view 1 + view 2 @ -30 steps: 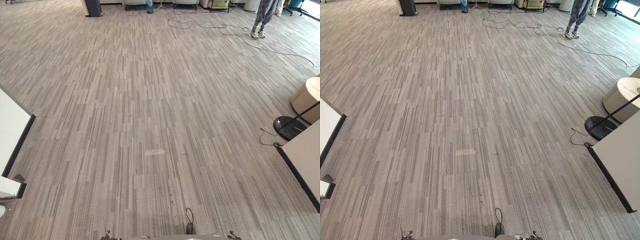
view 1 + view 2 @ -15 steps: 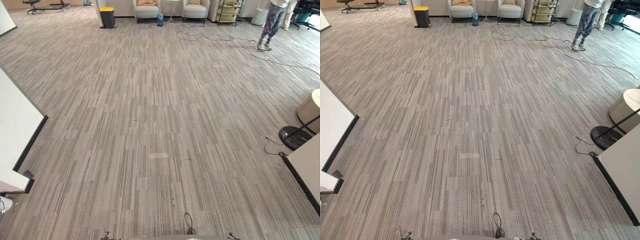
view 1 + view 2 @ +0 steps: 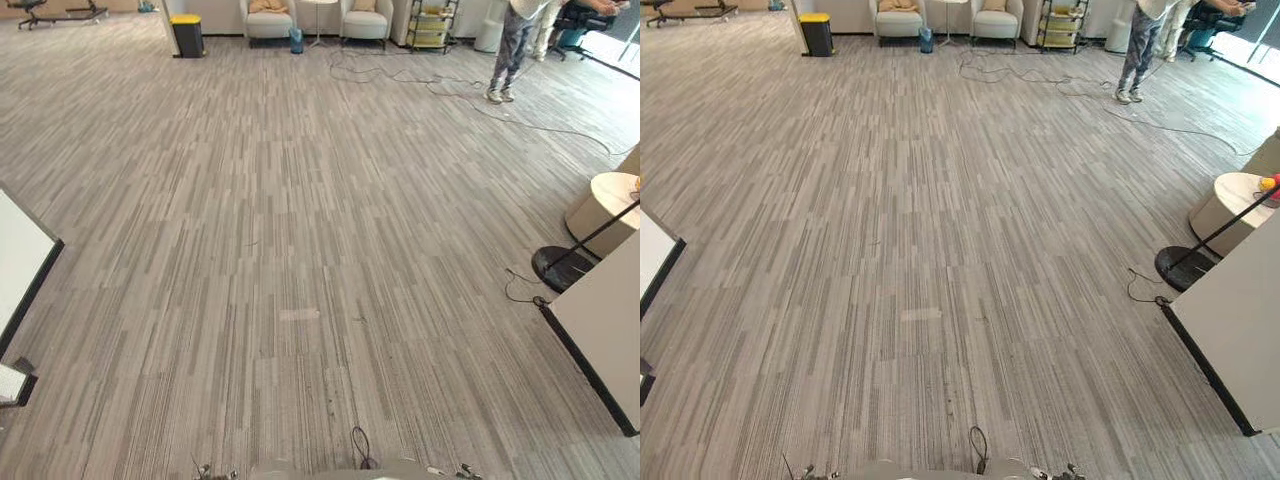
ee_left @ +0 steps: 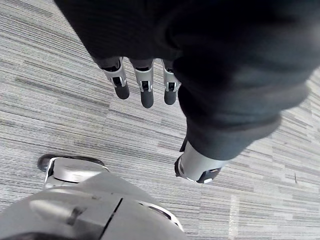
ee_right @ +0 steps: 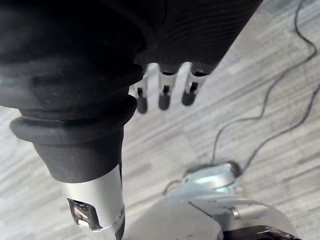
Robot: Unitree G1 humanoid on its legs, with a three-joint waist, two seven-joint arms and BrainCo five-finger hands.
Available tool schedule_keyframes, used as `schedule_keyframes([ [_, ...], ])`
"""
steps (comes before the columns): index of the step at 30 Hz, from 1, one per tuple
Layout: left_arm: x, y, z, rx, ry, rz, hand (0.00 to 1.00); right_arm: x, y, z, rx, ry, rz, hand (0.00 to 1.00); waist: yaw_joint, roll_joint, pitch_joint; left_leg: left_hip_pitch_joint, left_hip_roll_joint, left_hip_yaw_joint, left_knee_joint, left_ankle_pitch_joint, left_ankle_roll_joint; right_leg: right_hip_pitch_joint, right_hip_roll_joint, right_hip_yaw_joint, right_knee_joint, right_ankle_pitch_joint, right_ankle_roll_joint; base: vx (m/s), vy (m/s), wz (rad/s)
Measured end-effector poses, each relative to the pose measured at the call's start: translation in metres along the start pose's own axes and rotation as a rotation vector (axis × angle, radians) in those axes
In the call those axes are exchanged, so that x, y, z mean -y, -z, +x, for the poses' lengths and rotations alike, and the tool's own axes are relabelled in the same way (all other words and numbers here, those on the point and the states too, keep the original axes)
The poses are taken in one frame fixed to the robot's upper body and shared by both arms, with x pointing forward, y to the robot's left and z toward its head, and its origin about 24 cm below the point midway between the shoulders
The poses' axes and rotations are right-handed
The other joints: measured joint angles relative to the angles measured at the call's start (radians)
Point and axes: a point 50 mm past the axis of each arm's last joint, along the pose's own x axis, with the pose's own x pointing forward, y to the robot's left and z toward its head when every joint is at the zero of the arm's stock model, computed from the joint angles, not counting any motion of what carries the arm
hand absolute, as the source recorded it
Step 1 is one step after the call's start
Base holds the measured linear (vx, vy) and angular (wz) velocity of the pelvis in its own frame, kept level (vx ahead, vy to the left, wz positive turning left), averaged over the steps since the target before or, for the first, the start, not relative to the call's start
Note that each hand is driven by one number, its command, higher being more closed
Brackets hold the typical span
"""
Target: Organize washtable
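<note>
Silver fingers of the left hand [image 4: 145,85] hang straight and relaxed above the carpet [image 3: 300,200], released, holding and touching nothing. The right hand [image 5: 164,95] is in the same condition: fingers loose and empty, clear of the floor.

Compared with half a second ago, the whole head view has shifted, so the camera has turned. The white panel [image 3: 20,265] at the left edge takes up less of the view, and the round beige table [image 3: 605,200] at the right edge shows more of its top. No object can be confirmed as moved.

The surface is grey striped carpet, open across the middle of the room. A second white panel with black edging [image 3: 605,320] stands at the right edge, with a black round stand base [image 3: 560,268] just beside it, near the beige table. Whether either panel belongs to the washtable cannot be told.

Along the far edge of the room stand a yellow-lidded bin [image 3: 186,35], two armchairs [image 3: 268,15], a shelf cart [image 3: 425,22] and a person [image 3: 510,50]. Loose cables [image 3: 400,72] lie on the carpet in front of the chairs.
</note>
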Motion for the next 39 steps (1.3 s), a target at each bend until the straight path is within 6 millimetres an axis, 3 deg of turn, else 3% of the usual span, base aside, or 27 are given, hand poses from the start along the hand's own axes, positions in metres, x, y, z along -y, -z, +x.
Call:
schedule_keyframes([
  [1, 0.004, -0.003, 0.001, 0.008, 0.01, 0.002, 0.0, 0.004, -0.005, 0.001, 0.012, 0.008, -0.008, 0.0, 0.012, 0.005, 0.004, -0.038, -0.022, -0.027, -0.055, -0.005, 0.011, -0.001, -0.015, -0.001, -0.011, -0.002, 0.003, 0.06, 0.069, 0.14],
  [2, 0.01, -0.003, 0.0, 0.011, 0.026, 0.015, 0.0, 0.006, -0.011, 0.002, 0.028, 0.012, -0.02, 0.0, 0.012, 0.027, 0.015, -0.061, -0.039, -0.045, -0.131, 0.003, 0.01, 0.001, -0.021, -0.003, -0.029, -0.003, 0.005, 0.05, 0.15, 0.05],
  [3, 0.014, -0.002, -0.001, 0.009, 0.032, 0.014, 0.0, 0.008, -0.02, 0.004, 0.051, 0.014, -0.031, 0.0, 0.016, 0.047, 0.026, -0.073, -0.055, -0.061, -0.214, 0.07, 0.02, 0.002, -0.03, 0.003, -0.052, -0.004, 0.008, 0.06, 0.166, -0.06],
  [4, 0.015, 0.001, -0.002, 0.002, 0.03, 0.013, 0.0, 0.009, -0.022, 0.004, 0.06, 0.012, -0.046, 0.0, 0.019, 0.055, 0.021, -0.071, -0.061, -0.06, -0.24, 0.095, 0.02, 0.004, -0.03, 0.011, -0.076, -0.005, 0.008, 0.13, 0.193, -0.18],
  [5, 0.019, 0.012, -0.006, -0.029, 0.036, 0.004, 0.0, 0.015, -0.027, 0.004, 0.074, 0.021, -0.08, 0.0, 0.033, 0.089, -0.003, -0.083, -0.062, -0.059, -0.268, 0.099, 0.028, 0.012, -0.014, 0.017, -0.107, -0.004, 0.016, 0.23, 0.17, -0.06],
  [6, 0.017, 0.011, -0.005, -0.021, 0.034, 0.004, 0.0, 0.015, -0.024, 0.004, 0.064, 0.02, -0.079, 0.0, 0.038, 0.074, 0.003, -0.099, -0.071, -0.058, -0.234, 0.092, 0.04, 0.012, -0.024, 0.019, -0.058, -0.019, 0.03, 0.32, 0.173, 0.02],
  [7, 0.009, 0.01, -0.004, -0.021, 0.013, 0.003, 0.0, 0.011, -0.018, 0.003, 0.046, 0.011, -0.073, 0.0, 0.043, 0.042, 0.005, -0.096, -0.093, -0.039, -0.213, 0.085, 0.067, 0.045, -0.051, 0.025, -0.103, -0.036, 0.059, 0.24, 0.1, 0.03],
  [8, 0.006, 0.014, -0.004, -0.034, 0.0, -0.001, 0.0, 0.01, -0.016, 0.003, 0.035, 0.011, -0.076, 0.0, 0.046, 0.043, 0.004, -0.088, -0.091, -0.036, -0.202, 0.081, 0.087, 0.058, -0.049, 0.028, -0.113, -0.028, 0.062, 0.3, 0.145, -0.29],
  [9, -0.005, 0.025, -0.007, -0.067, -0.032, -0.021, 0.0, 0.004, -0.012, 0.002, 0.029, -0.004, -0.067, 0.0, 0.048, 0.013, -0.026, -0.058, -0.113, -0.006, -0.232, 0.07, 0.109, 0.074, -0.074, 0.059, -0.131, -0.036, 0.081, 0.33, 0.158, -0.55],
  [10, -0.007, 0.031, -0.009, -0.087, -0.042, -0.031, 0.0, 0.001, -0.01, 0.002, 0.029, -0.012, -0.061, 0.0, 0.054, 0.003, -0.039, -0.029, -0.127, 0.015, -0.262, 0.062, 0.121, 0.07, -0.084, 0.083, -0.101, -0.045, 0.096, 0.39, 0.185, -0.7],
  [13, -0.005, 0.031, -0.008, -0.101, -0.026, -0.004, 0.0, 0.004, -0.014, 0.002, 0.056, -0.006, -0.051, 0.0, 0.06, 0.011, -0.036, 0.105, -0.145, 0.071, -0.335, 0.054, 0.152, -0.059, -0.088, 0.093, 0.28, -0.052, 0.127, 0.31, 0.149, -0.47],
  [14, -0.006, 0.028, -0.007, -0.093, -0.024, 0.012, 0.0, 0.005, -0.014, 0.002, 0.056, -0.002, -0.046, 0.0, 0.038, 0.021, -0.026, 0.174, -0.158, 0.07, -0.364, 0.044, 0.168, -0.088, -0.116, 0.028, 0.409, -0.064, 0.11, 0.32, 0.134, -0.06],
  [16, -0.003, 0.023, -0.005, -0.074, -0.009, 0.037, 0.0, 0.004, -0.014, 0.002, 0.06, -0.003, -0.052, 0.0, 0.02, 0.022, -0.027, 0.263, -0.159, 0.07, -0.416, 0.037, 0.176, -0.092, -0.122, -0.051, 0.451, -0.106, 0.074, 0.31, 0.104, 0.0],
  [18, 0.004, 0.008, -0.001, -0.032, 0.01, 0.049, 0.0, 0.003, -0.016, 0.002, 0.074, -0.01, -0.066, 0.0, 0.003, 0.024, -0.03, 0.302, -0.149, 0.073, -0.461, 0.031, 0.169, -0.143, -0.096, -0.093, 0.401, -0.131, 0.067, 0.27, 0.013, -0.07],
  [19, 0.012, -0.007, 0.002, 0.009, 0.031, 0.062, 0.0, 0.003, -0.02, 0.002, 0.082, -0.012, -0.064, 0.0, 0.0, 0.032, -0.026, 0.31, -0.132, 0.079, -0.478, 0.025, 0.166, -0.198, -0.057, -0.097, 0.347, -0.135, 0.065, 0.3, -0.072, -0.21],
  [21, 0.024, -0.023, 0.004, 0.053, 0.05, 0.086, 0.0, 0.005, -0.029, 0.004, 0.101, -0.01, -0.07, 0.0, -0.025, 0.063, -0.005, 0.323, -0.082, 0.084, -0.48, 0.024, 0.165, -0.257, 0.016, -0.098, 0.225, -0.09, 0.025, 0.3, -0.089, -0.17],
  [22, 0.031, -0.032, 0.005, 0.082, 0.069, 0.1, 0.0, 0.006, -0.029, 0.004, 0.102, -0.003, -0.069, 0.0, -0.047, 0.075, 0.003, 0.336, -0.057, 0.077, -0.478, 0.024, 0.164, -0.292, 0.042, -0.091, 0.089, 0.008, 0.027, 0.25, -0.076, -0.02],
  [23, 0.032, -0.034, 0.005, 0.089, 0.071, 0.1, 0.0, 0.006, -0.027, 0.004, 0.097, -0.001, -0.065, 0.0, -0.05, 0.072, 0.005, 0.345, -0.056, 0.071, -0.479, 0.024, 0.164, -0.302, 0.038, -0.09, 0.038, 0.053, 0.029, 0.46, -0.16, -0.02],
  [24, 0.034, -0.04, 0.006, 0.109, 0.076, 0.095, 0.0, 0.005, -0.02, 0.003, 0.076, 0.002, -0.055, 0.0, -0.05, 0.051, 0.011, 0.38, -0.068, 0.066, -0.478, 0.022, 0.159, -0.302, 0.027, -0.087, -0.038, 0.116, 0.025, 0.43, -0.17, 0.0],
  [25, 0.035, -0.04, 0.006, 0.111, 0.078, 0.092, 0.0, 0.007, -0.014, 0.002, 0.058, 0.008, -0.045, 0.0, -0.051, 0.045, 0.012, 0.4, -0.069, 0.057, -0.474, 0.015, 0.144, -0.296, 0.02, -0.09, -0.058, 0.135, 0.016, 0.57, -0.25, 0.08],
  [26, 0.035, -0.035, 0.005, 0.092, 0.071, 0.05, 0.0, 0.011, 0.008, -0.003, -0.004, 0.028, 0.006, 0.0, -0.051, 0.042, 0.009, 0.446, -0.048, 0.034, -0.423, -0.023, 0.078, -0.297, 0.022, -0.094, 0.024, 0.217, -0.022, 0.51, -0.259, 0.11],
  [29, 0.036, -0.025, 0.002, 0.055, 0.056, -0.028, 0.0, 0.016, 0.016, -0.005, -0.036, 0.055, 0.068, 0.0, -0.056, 0.049, 0.005, 0.358, 0.018, -0.001, -0.143, 0.017, 0.027, -0.273, 0.045, -0.124, 0.129, 0.109, -0.065, 0.6, -0.355, 0.21],
  [30, 0.038, -0.026, 0.002, 0.058, 0.051, -0.069, 0.0, 0.017, 0.016, -0.005, -0.038, 0.06, 0.076, 0.0, -0.064, 0.064, 0.013, 0.212, 0.095, -0.015, 0.19, 0.063, 0.027, -0.194, 0.068, -0.145, 0.11, 0.063, -0.092, 0.73, -0.43, 0.27],
  [31, 0.039, -0.03, 0.002, 0.075, 0.052, -0.071, 0.0, 0.018, 0.013, -0.004, -0.032, 0.061, 0.076, 0.0, -0.049, 0.061, 0.025, 0.16, 0.143, 0.023, 0.268, 0.06, 0.032, -0.101, 0.086, -0.149, 0.065, 0.049, -0.112, 0.7, -0.41, 0.23],
  [34, 0.042, -0.038, 0.001, 0.118, 0.072, -0.04, 0.0, 0.015, -0.004, 0.0, 0.009, 0.052, 0.068, 0.0, -0.042, 0.039, 0.031, 0.06, 0.136, 0.052, 0.225, 0.055, 0.038, 0.041, 0.072, -0.158, -0.051, 0.04, -0.115, 0.36, -0.25, 0.08],
  [36, 0.046, -0.04, 0.0, 0.13, 0.09, -0.016, 0.0, 0.016, -0.013, 0.002, 0.039, 0.05, 0.052, 0.0, -0.042, 0.044, 0.029, 0.014, 0.11, 0.054, 0.119, 0.056, 0.038, 0.071, 0.054, -0.171, -0.074, 0.025, -0.11, 0.2, -0.122, 0.2],
  [39, 0.053, -0.046, -0.001, 0.167, 0.139, 0.049, 0.0, 0.02, -0.021, 0.003, 0.066, 0.058, 0.029, 0.0, -0.042, 0.052, 0.028, -0.065, -0.006, -0.017, -0.222, 0.083, 0.008, 0.12, 0.021, -0.234, -0.129, 0.001, -0.077, 0.2, -0.02, 0.79],
])
